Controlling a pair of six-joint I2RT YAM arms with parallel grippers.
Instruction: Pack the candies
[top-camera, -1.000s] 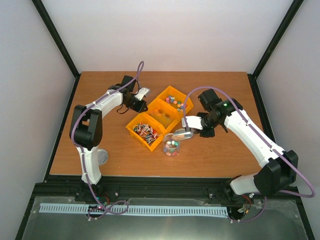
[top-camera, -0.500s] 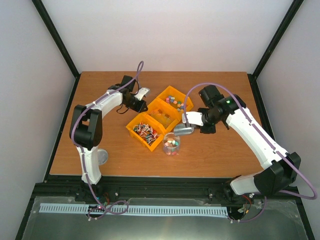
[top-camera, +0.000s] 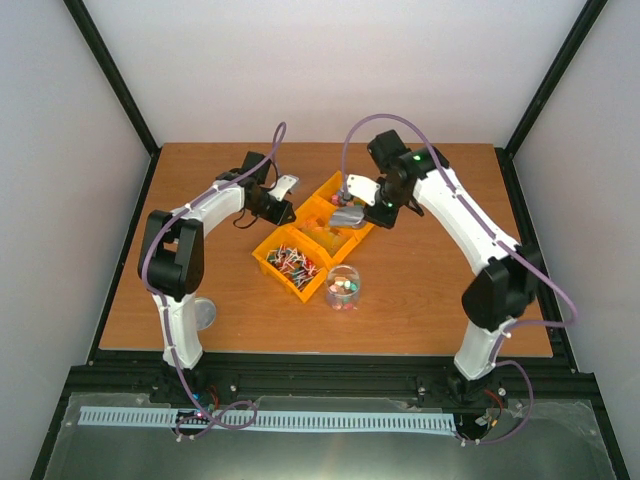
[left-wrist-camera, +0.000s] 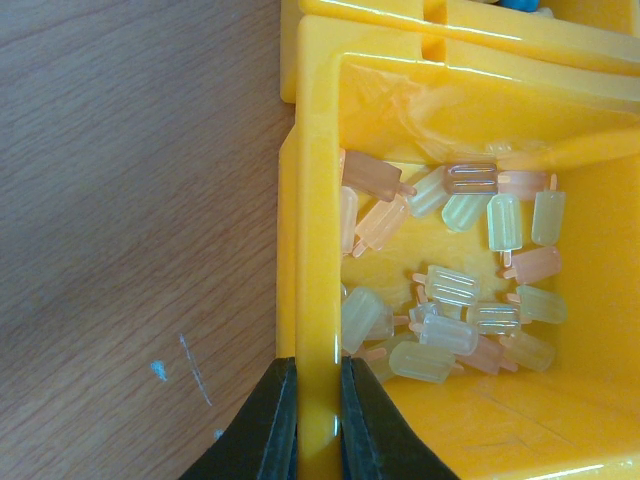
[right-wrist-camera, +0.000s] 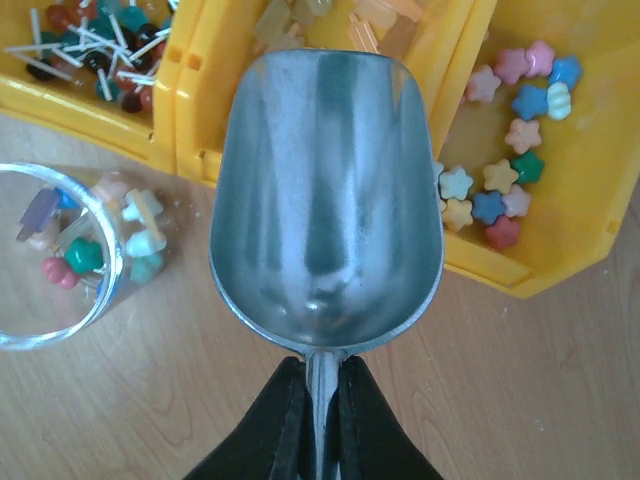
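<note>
Left hand (left-wrist-camera: 318, 405): closed on the side wall of the middle bin (left-wrist-camera: 318, 250), one finger inside the wall and one outside. This bin holds pale ice-lolly-shaped sweets (left-wrist-camera: 450, 300).

Right hand (right-wrist-camera: 320, 405): closed on the handle of a metal scoop (right-wrist-camera: 325, 200). The scoop is above the worktop (top-camera: 420, 290), over the middle bin with its mouth facing up. Its bowl shows bare metal.

Candies (right-wrist-camera: 490, 207): star-shaped pieces in pink, blue, yellow, green and red lie in the far bin (right-wrist-camera: 560, 250). Mixed pieces sit in the bottom of a clear jar (right-wrist-camera: 30, 342).

The jar stands upright on the worktop just beside the near bin (right-wrist-camera: 80, 110), which holds small stick sweets (right-wrist-camera: 90, 45). From above, the three yellow bins stand in a diagonal row, touching one another.
</note>
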